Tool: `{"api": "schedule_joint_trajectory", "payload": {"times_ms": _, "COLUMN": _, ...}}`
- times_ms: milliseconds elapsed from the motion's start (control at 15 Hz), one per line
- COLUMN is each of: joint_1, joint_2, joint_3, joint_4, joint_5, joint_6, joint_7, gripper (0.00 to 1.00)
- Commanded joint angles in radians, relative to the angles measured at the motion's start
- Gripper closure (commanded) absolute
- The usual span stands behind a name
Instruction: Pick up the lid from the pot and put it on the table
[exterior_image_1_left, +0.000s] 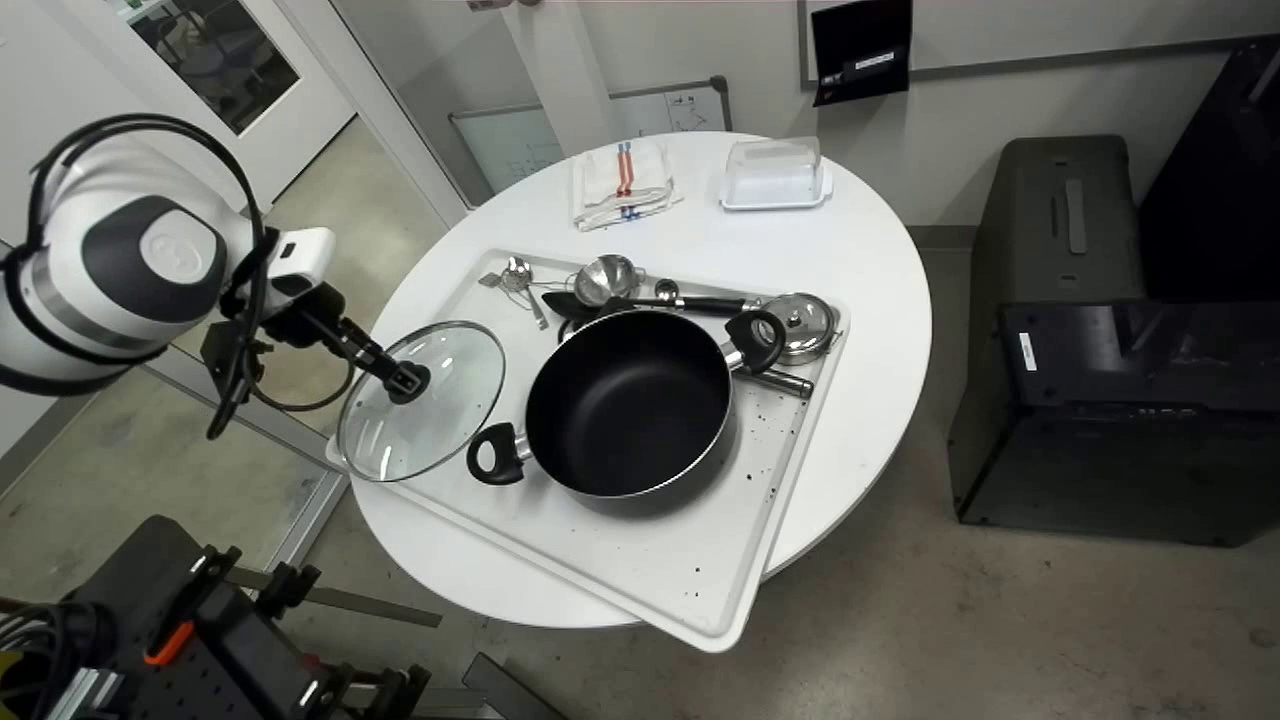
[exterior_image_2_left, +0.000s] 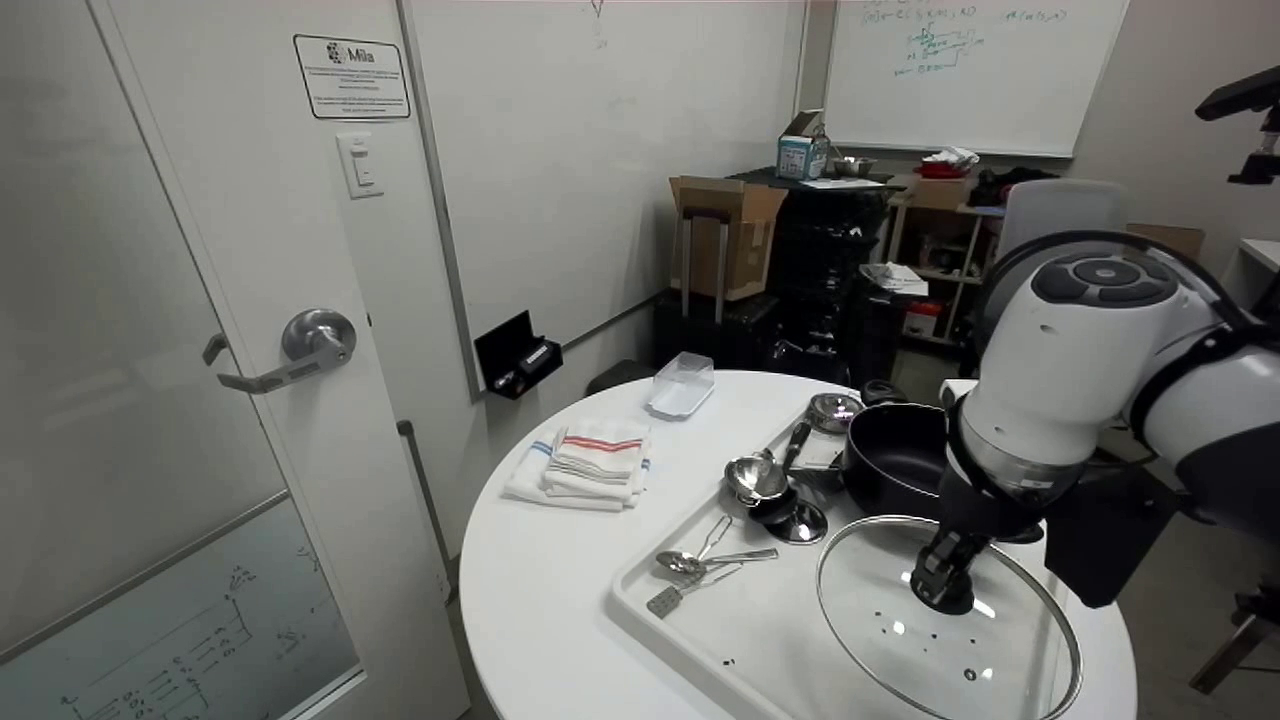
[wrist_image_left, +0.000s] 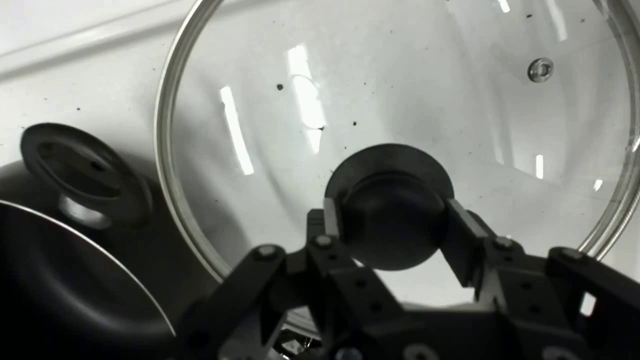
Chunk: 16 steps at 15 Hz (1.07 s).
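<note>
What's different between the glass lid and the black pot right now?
The lid is see-through glass; the pot is opaque black. The lid has one centre knob, the pot two side handles. The end effector grips the lid, while the pot sits in the white tray. Both are round.

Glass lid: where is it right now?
In an exterior view, the glass lid is just left of the pot; in the wrist view, the gripper grips its knob.

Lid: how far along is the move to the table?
Done: the lid is off the pot, its dark inside uncovered. In hand: the end effector grips the lid's knob, tray visible beneath. Left, apparently: setting the lid on the table and releasing.
</note>
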Motion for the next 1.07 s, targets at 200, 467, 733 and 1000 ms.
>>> {"api": "schedule_joint_trajectory", "payload": {"times_ms": 200, "joint_1": 0.055, "joint_2": 0.108, "joint_3": -0.083, "joint_4": 0.036, "joint_5": -0.034, "joint_6": 0.158, "joint_7": 0.009, "gripper": 0.75}}
{"api": "schedule_joint_trajectory", "payload": {"times_ms": 467, "joint_1": 0.078, "joint_2": 0.178, "joint_3": -0.105, "joint_4": 0.07, "joint_5": -0.02, "joint_6": 0.215, "joint_7": 0.004, "gripper": 0.75}}
{"api": "schedule_joint_trajectory", "payload": {"times_ms": 733, "joint_1": 0.12, "joint_2": 0.238, "joint_3": -0.112, "joint_4": 0.096, "joint_5": 0.164, "joint_6": 0.243, "joint_7": -0.139, "gripper": 0.75}}
{"api": "schedule_joint_trajectory", "payload": {"times_ms": 1000, "joint_1": 0.14, "joint_2": 0.274, "joint_3": -0.093, "joint_4": 0.123, "joint_5": 0.347, "joint_6": 0.247, "joint_7": -0.284, "gripper": 0.75}}
